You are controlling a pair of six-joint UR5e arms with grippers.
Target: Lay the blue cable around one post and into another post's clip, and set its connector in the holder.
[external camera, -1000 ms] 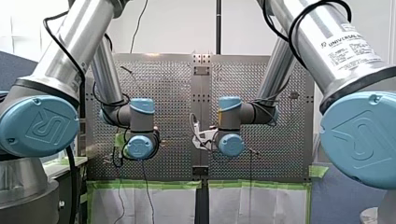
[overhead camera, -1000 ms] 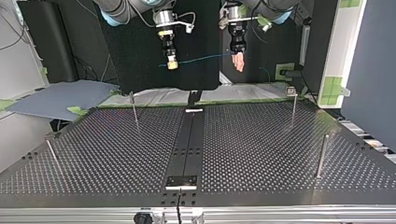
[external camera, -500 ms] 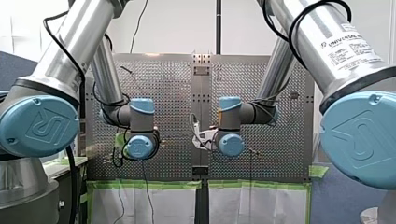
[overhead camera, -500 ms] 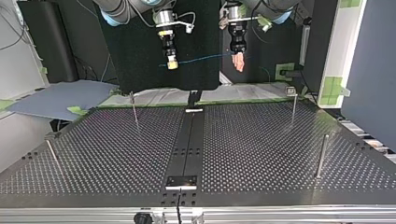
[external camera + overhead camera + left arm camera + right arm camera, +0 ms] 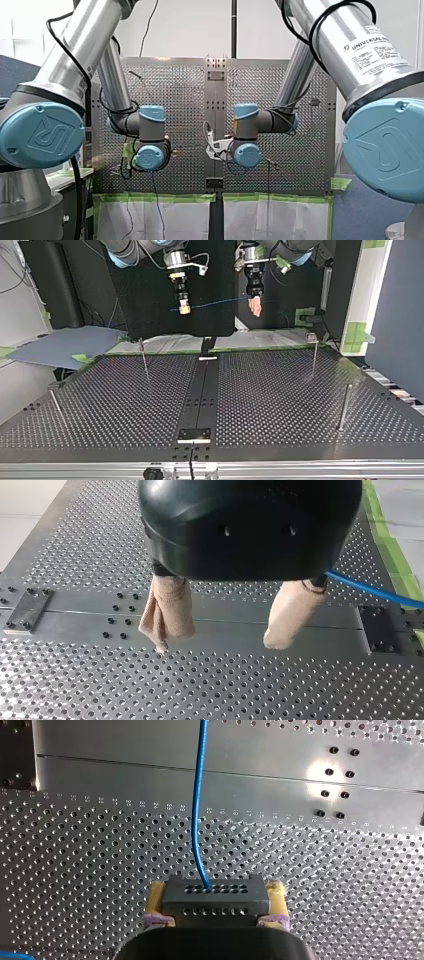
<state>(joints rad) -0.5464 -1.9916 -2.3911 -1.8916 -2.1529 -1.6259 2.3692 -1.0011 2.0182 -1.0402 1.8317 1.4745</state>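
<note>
Top view: nothing moved over the last second. Right jaws stayed clamped on the connector (image 5: 214, 901), with the blue cable (image 5: 220, 302) strung mid-air toward the left jaws, which stood wide apart and empty. Routing looked unstarted, the posts (image 5: 144, 356) bare.

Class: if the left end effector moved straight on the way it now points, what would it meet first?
Most likely the smooth metal centre strip of the perforated table: the black left end effector, beige pads open, points at it with nothing between; depth is unclear.
</note>
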